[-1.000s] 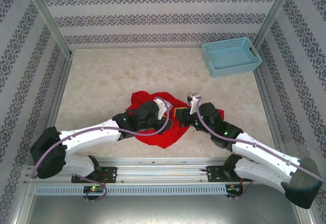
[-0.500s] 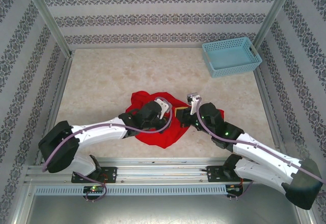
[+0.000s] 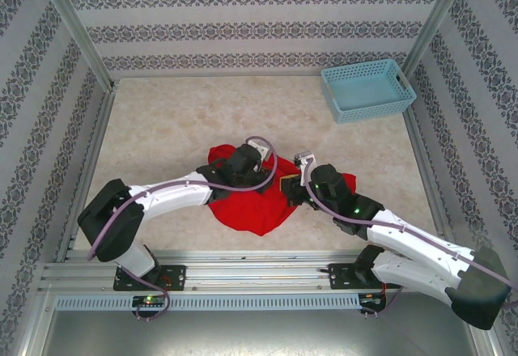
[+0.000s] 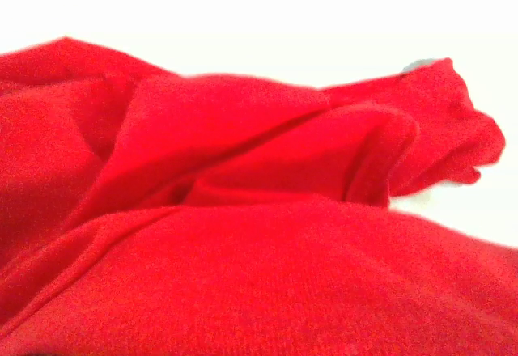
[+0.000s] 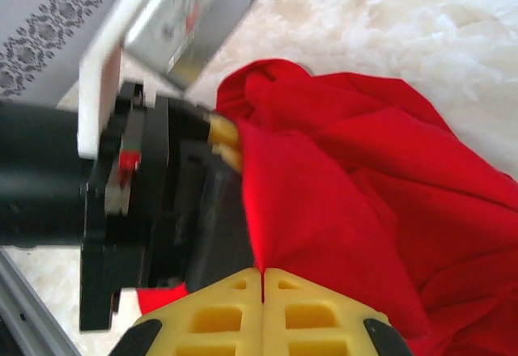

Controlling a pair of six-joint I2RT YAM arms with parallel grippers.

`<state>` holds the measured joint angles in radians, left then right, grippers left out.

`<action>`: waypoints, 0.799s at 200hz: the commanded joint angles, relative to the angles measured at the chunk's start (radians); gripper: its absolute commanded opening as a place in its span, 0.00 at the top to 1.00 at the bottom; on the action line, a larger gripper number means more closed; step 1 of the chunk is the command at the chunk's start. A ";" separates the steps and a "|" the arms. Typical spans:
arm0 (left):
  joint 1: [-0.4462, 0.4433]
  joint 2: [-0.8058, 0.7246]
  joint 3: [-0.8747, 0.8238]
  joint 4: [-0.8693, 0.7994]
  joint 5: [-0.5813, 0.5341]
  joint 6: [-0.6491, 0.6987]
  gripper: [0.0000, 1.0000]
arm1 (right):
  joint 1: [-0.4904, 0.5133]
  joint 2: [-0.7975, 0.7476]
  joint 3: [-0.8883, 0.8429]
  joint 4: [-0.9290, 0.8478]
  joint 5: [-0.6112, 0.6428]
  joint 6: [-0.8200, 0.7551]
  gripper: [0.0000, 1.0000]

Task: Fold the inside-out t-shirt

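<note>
red t-shirt, pinched in right end effector

On my screen I see a beige marbled tabletop, brightly and evenly lit. Walls papered white with grey bands of ornament close it in on three sides. Bare aluminium posts slant up from the far corners, and a slotted metal rail runs along the near edge.

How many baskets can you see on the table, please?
1: the light blue basket sits at the table's far right corner, well apart from the red t-shirt. None seems hidden.
</note>
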<state>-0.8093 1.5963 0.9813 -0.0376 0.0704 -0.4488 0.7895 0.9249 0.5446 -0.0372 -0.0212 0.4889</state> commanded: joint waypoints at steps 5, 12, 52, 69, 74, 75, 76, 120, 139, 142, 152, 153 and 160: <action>0.012 0.022 0.037 -0.049 -0.061 -0.001 0.65 | 0.003 0.006 0.012 -0.008 0.039 -0.028 1.00; 0.012 0.022 0.034 -0.048 -0.066 0.005 0.63 | 0.002 0.005 0.012 -0.012 0.047 -0.027 1.00; 0.012 0.041 0.037 -0.092 -0.130 0.023 0.56 | 0.001 0.000 0.013 -0.002 0.035 -0.030 1.00; 0.012 0.065 0.041 -0.101 -0.160 0.030 0.53 | 0.002 0.008 0.007 0.022 0.022 -0.023 1.00; 0.012 0.073 0.045 -0.103 -0.164 0.032 0.53 | 0.003 0.012 0.003 0.031 0.019 -0.019 1.00; 0.012 0.075 0.046 -0.103 -0.164 0.033 0.52 | 0.004 0.013 0.002 0.032 0.017 -0.018 1.00; 0.012 0.077 0.048 -0.103 -0.165 0.033 0.52 | 0.003 0.013 0.002 0.035 0.016 -0.018 1.00; 0.013 0.139 0.096 -0.100 -0.192 0.021 0.58 | 0.022 0.041 -0.014 0.095 -0.032 -0.003 1.00; 0.019 0.164 0.118 -0.104 -0.193 0.014 0.62 | 0.033 0.043 -0.027 0.119 -0.039 -0.002 1.00; 0.021 0.166 0.120 -0.104 -0.194 0.012 0.62 | 0.034 0.043 -0.029 0.119 -0.038 -0.003 1.00; 0.022 0.172 0.121 -0.103 -0.200 0.000 0.66 | 0.038 0.041 -0.037 0.119 -0.034 -0.003 1.00; 0.022 0.171 0.120 -0.103 -0.200 -0.002 0.66 | 0.038 0.040 -0.038 0.119 -0.032 -0.003 1.00; 0.025 0.168 0.115 -0.098 -0.202 -0.011 0.69 | 0.039 0.035 -0.041 0.108 -0.020 -0.001 1.00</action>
<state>-0.8085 1.7466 1.0798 -0.1127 -0.0837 -0.4355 0.8124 0.9714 0.5259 0.0345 -0.0257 0.4747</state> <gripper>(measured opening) 0.345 0.060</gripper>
